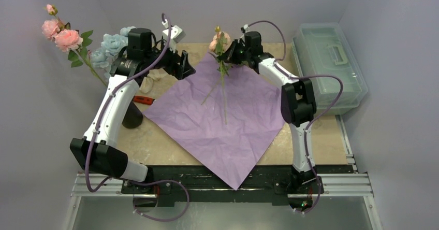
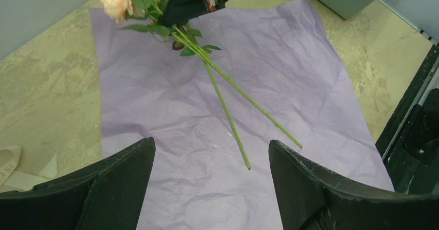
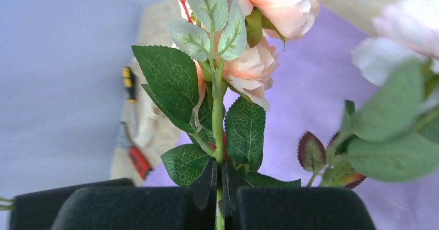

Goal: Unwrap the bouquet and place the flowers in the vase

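Now the right hand [image 1: 231,53] is clenched on two peach flowers [image 1: 219,41] at the far corner of the paper [image 1: 207,131], stems pointing to the near edge. The vase [image 1: 132,117] holds pink and blue flowers [image 1: 67,37]; the left hand [image 1: 181,64] is released.

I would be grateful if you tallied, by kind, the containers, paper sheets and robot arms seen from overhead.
Vase: 1
Clear lidded box: 1
Lilac paper sheet: 1
Robot arms: 2 (left arm, right arm)
Total: 5
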Motion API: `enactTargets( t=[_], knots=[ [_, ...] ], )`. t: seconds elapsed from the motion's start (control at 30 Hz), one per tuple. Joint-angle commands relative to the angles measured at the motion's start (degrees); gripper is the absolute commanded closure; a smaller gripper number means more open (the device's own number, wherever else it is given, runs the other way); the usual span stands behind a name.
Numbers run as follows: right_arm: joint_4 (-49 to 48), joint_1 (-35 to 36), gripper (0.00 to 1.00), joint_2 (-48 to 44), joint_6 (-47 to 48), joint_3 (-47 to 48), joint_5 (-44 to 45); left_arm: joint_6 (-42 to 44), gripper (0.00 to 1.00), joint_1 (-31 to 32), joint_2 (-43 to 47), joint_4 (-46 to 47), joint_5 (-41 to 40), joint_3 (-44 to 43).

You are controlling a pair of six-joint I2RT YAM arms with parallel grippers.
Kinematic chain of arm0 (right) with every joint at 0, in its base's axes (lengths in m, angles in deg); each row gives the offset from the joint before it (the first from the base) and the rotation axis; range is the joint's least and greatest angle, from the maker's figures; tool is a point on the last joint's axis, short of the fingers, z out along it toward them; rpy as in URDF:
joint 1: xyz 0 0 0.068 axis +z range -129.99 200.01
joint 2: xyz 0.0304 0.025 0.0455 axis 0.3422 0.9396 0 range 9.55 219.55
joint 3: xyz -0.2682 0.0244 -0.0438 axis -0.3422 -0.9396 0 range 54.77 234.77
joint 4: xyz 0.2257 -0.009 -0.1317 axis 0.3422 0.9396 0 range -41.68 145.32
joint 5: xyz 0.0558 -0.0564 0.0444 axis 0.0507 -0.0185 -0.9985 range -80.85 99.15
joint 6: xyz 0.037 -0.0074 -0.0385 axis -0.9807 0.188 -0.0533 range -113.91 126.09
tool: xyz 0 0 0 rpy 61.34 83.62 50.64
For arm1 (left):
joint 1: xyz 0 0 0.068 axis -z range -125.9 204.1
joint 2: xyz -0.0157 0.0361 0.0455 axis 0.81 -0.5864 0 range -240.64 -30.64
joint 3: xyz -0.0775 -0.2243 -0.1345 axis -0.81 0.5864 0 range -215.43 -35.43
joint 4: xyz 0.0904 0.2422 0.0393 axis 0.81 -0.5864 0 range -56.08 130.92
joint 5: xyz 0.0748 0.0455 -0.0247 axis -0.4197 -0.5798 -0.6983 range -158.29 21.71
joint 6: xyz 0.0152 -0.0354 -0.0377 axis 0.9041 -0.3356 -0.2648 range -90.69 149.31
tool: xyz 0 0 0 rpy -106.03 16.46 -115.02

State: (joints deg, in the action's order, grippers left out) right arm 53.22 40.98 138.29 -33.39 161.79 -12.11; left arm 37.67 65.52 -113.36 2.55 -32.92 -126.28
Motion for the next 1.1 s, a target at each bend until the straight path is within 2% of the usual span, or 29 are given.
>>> enactTargets(
  t=[0.0, 0.13, 0.33, 0.37, 0.47, 0.5, 0.6, 0.67, 0.87, 1.07],
  knots=[
    [-8.9, -0.2, 1.00, -5.2, -3.0, -1.2, -5.6, -1.7, 0.20, 0.4, -0.1, 1.3, 3.2, -2.1],
    [-11.7, -0.2, 1.00, -7.9, -3.4, -4.6, -8.5, -4.7, 0.20, 0.4, -0.3, 3.8, 4.3, -1.1],
    [-14.2, -0.2, 1.00, -13.1, 0.0, -15.2, -11.0, -14.1, 0.21, 1.6, -2.4, 10.2, 6.7, 0.8],
    [-13.7, -0.2, 0.97, -13.8, 1.2, -16.9, -11.0, -14.7, 0.22, 2.1, -2.9, 10.8, 7.0, 0.9],
    [-7.5, -0.2, 0.61, -15.2, 6.8, -19.5, -10.3, -13.9, 0.23, 4.3, -4.2, 10.8, 6.6, 1.4],
    [-4.8, -0.2, 0.56, -15.7, 9.0, -19.6, -9.5, -13.3, 0.23, 4.9, -4.5, 10.6, 6.2, 1.4],
    [1.3, -0.2, 0.51, -18.0, 16.2, -20.3, -6.4, -12.0, 0.23, 5.9, -5.1, 10.2, 5.5, 1.4],
    [5.3, -0.2, 0.42, -19.4, 19.9, -20.8, -4.2, -11.3, 0.23, 6.1, -5.3, 10.1, 5.2, 1.4],
    [18.1, -0.2, 0.43, -22.9, 29.3, -25.9, -5.7, -9.3, 0.23, 6.9, -5.3, 9.1, 4.3, 1.5],
    [21.1, 2.6, 0.47, -29.7, 31.0, -36.5, -8.8, -8.9, 0.23, 7.2, -4.9, 8.5, 3.5, 1.9]
  ],
)
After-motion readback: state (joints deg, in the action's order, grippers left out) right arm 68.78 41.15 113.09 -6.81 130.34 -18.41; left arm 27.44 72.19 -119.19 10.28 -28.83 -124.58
